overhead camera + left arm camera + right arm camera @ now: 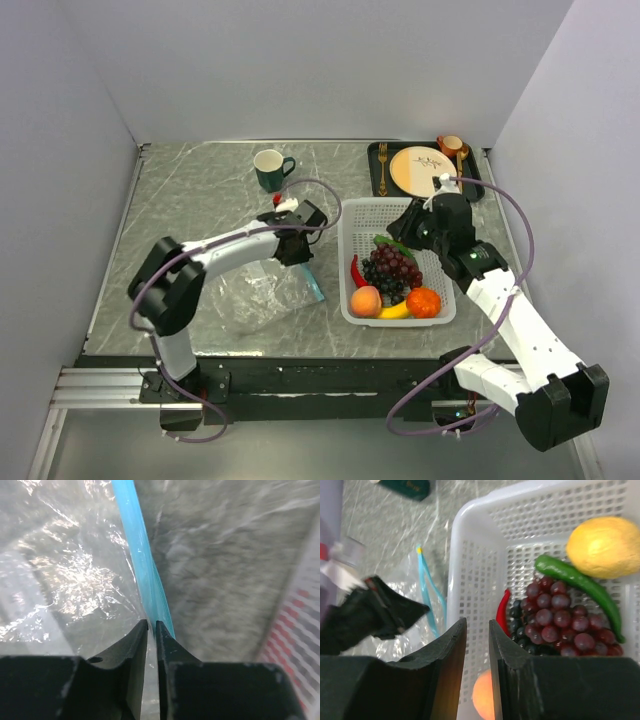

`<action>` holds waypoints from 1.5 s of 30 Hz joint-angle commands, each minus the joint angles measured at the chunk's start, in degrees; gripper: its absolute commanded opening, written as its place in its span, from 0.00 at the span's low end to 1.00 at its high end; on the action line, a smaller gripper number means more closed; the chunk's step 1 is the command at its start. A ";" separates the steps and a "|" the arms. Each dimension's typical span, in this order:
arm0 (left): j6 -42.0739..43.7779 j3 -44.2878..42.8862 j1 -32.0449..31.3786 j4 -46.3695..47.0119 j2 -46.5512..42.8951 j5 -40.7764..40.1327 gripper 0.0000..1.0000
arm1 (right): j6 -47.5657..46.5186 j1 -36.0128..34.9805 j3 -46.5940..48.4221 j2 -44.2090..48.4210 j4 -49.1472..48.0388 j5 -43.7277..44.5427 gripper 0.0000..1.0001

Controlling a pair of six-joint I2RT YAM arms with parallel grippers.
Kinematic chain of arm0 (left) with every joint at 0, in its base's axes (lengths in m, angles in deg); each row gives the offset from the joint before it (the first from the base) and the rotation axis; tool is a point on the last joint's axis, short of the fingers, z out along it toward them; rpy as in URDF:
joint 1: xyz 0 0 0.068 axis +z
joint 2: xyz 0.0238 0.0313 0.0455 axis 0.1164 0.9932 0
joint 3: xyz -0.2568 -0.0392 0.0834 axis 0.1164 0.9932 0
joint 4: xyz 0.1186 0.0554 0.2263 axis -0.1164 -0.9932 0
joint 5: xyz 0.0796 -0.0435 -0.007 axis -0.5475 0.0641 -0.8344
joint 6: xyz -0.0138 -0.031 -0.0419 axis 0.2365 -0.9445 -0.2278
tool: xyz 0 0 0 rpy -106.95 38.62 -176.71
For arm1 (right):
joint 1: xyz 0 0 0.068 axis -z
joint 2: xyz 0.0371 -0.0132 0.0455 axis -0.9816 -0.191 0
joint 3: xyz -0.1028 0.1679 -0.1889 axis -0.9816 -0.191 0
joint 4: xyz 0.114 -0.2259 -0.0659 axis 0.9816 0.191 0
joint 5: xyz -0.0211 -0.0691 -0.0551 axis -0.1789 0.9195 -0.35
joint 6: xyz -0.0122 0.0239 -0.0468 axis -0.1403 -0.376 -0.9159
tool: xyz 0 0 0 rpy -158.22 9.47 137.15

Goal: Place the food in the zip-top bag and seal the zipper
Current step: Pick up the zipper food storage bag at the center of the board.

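Black plastic fingers of the left gripper [152,624] are closed to a hairline slit. The zipper [142,555] runs straight into that slit and looks pinched there. It is a narrow, smooth teal strip, slightly bowed. The bag [65,580] is thin clear film, crinkled and shiny, lying on the grey marbled table [225,570].

From above, the bag lies flat just left of the basket [470,570]. The zipper forms its right edge, so the mouth faces the basket. The strip's long axis runs far to near, slanting a little rightward toward the near end.

Right gripper [476,622] has its jaws nearly together with a narrow gap and nothing in them. It hangs over the basket's interior.

The basket is white plastic mesh, rectangular with rounded corners, and holds all the food:
- bumpy yellow lemon [605,547] at the far end
- long curved green pepper [580,585]
- glossy dark purple grapes [560,617]
- slim red chili [503,611] against the left wall
- round peach [366,300], yellow banana [395,311] and orange [423,302] along the near side

Dark green mug [270,170] stands at the far side of the table; the marks on it are too blurred to read. Round cream plate [418,168] sits far right.
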 commanded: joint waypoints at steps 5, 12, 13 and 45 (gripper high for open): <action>3.25 1.73 -0.18 0.72 -11.77 -0.33 0.04 | -0.83 0.38 -1.87 -4.92 -8.56 -15.65 0.32; 6.95 7.87 -0.18 6.60 -23.26 1.42 0.04 | -0.83 -2.78 1.20 -13.27 -13.40 -27.17 0.31; 7.38 9.54 -0.09 7.56 -24.50 2.03 0.05 | -0.83 -4.18 1.99 -14.24 -13.58 -28.06 0.31; 9.94 14.92 -0.09 13.20 -33.83 5.56 0.21 | 4.00 -14.91 11.49 -34.47 -22.11 -32.82 0.00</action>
